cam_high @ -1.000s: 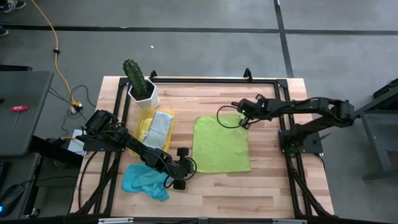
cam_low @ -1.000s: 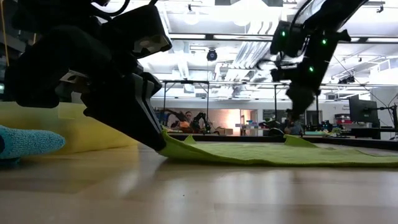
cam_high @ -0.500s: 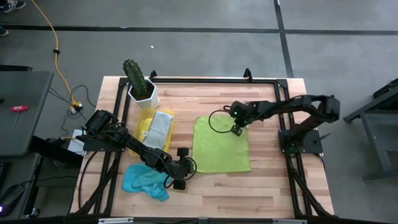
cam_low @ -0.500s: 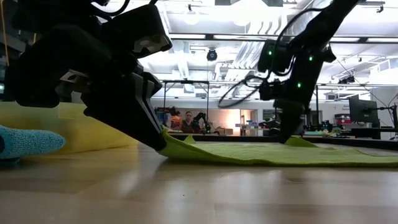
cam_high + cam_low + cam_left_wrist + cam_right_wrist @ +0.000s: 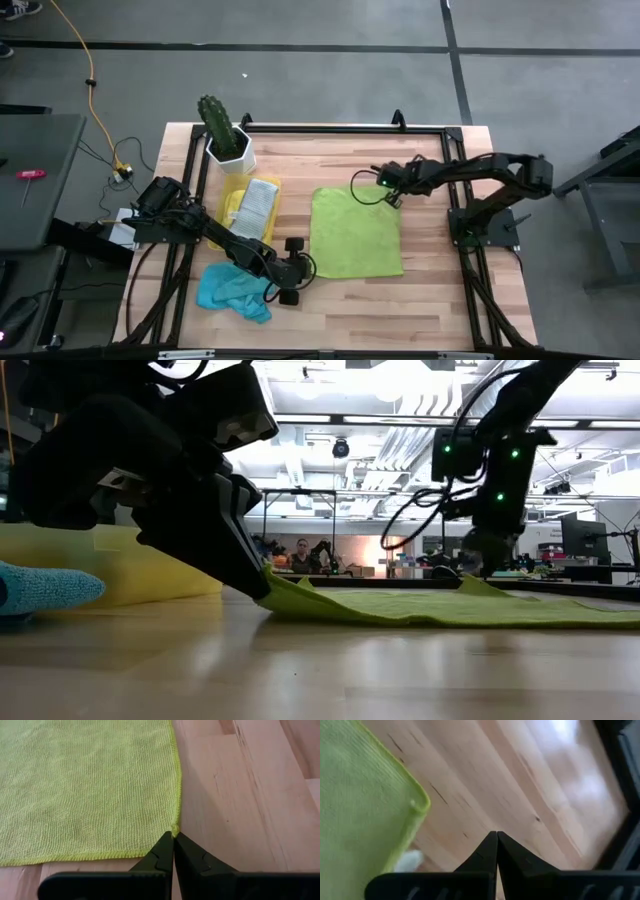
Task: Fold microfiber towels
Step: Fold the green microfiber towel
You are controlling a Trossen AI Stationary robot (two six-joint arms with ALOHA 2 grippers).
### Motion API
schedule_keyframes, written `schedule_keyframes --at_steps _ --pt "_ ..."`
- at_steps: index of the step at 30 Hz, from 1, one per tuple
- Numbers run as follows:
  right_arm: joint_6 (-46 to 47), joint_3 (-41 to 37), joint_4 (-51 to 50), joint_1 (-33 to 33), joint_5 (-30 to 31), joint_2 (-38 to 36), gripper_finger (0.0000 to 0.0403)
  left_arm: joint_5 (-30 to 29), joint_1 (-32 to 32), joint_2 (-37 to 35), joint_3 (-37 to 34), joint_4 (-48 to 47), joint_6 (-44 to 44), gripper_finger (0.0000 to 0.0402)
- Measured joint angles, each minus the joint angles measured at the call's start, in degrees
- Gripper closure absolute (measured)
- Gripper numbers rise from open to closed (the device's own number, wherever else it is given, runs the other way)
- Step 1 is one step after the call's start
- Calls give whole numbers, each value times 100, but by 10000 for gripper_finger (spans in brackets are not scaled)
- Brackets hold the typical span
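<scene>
Both grippers are clenched — the left gripper (image 5: 173,836) pinches one corner of the lime towel (image 5: 355,231) lying flat mid-table, the right gripper (image 5: 497,836) empty just beside another corner — so I judge lifting now would drag it crooked.

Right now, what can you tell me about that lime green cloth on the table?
The lime green towel is a soft, knitted-looking square with stitched edges, spread nearly flat on the wooden table. The left pincer is shut at one near corner, lifting it slightly. The right pincer, also shut, hangs just off a far corner, not holding it.
</scene>
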Motion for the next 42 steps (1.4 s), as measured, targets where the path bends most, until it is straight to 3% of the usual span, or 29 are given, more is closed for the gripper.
schedule_keyframes --at_steps 7,16,19,25,30,38,42 --pt "398 -70 -363 900 298 -1068 403 13 0 0 0 40 0 400" --pt "1379 -1367 1843 3196 -1224 -2601 403 13 0 0 0 54 0 400" --pt "1774 -1537 2358 4014 -1246 -2674 403 13 0 0 0 51 -2 400" --pt "1942 -921 2047 5207 -465 -2047 403 13 0 0 0 51 -2 400" --pt "1957 -258 1436 5592 -479 -1172 403 13 0 0 0 46 -2 400" --pt "2729 632 26 5659 -1583 64 397 13 0 0 0 53 -2 400" --pt "2805 948 -434 5659 -1983 530 358 13 0 0 0 53 -11 400"
